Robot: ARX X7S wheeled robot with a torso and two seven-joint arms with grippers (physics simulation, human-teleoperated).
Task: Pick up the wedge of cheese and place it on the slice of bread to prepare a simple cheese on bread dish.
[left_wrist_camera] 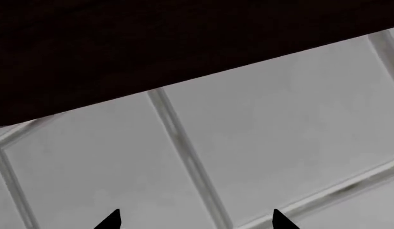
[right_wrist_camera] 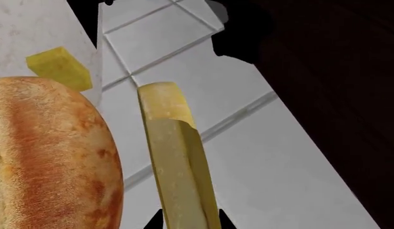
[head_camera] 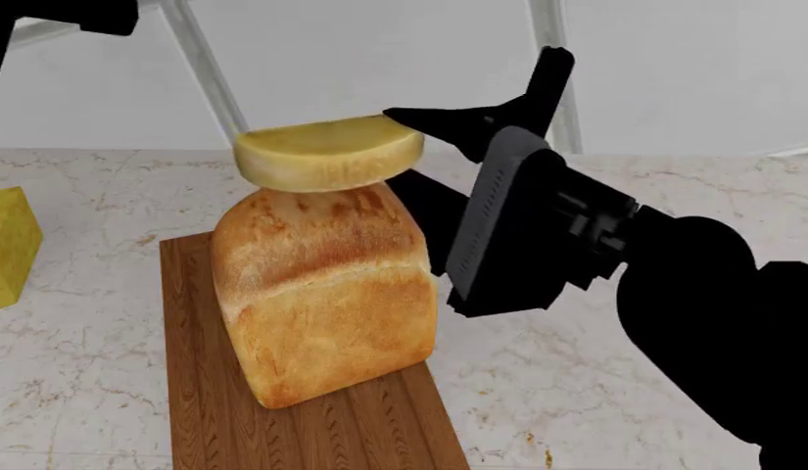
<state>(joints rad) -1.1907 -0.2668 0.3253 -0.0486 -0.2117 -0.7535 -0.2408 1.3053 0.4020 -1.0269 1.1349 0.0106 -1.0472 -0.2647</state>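
Observation:
The wedge of cheese (head_camera: 328, 152), a pale yellow half-disc, lies flat on or just above the domed top of the slice of bread (head_camera: 322, 289), a golden-brown loaf; contact cannot be told. My right gripper (head_camera: 410, 122) is shut on the wedge's right end. In the right wrist view the wedge of cheese (right_wrist_camera: 177, 167) runs edge-on between the two fingertips of the right gripper (right_wrist_camera: 189, 220), with the slice of bread (right_wrist_camera: 50, 157) beside it. My left gripper (left_wrist_camera: 195, 219) is open over grey wall tiles with nothing between its tips.
The loaf stands on a ribbed brown wooden cutting board (head_camera: 234, 411) on a marble counter (head_camera: 77, 343). A brighter yellow blocky cheese chunk (head_camera: 5, 245) sits at the counter's left. A tiled wall (head_camera: 377, 59) rises behind.

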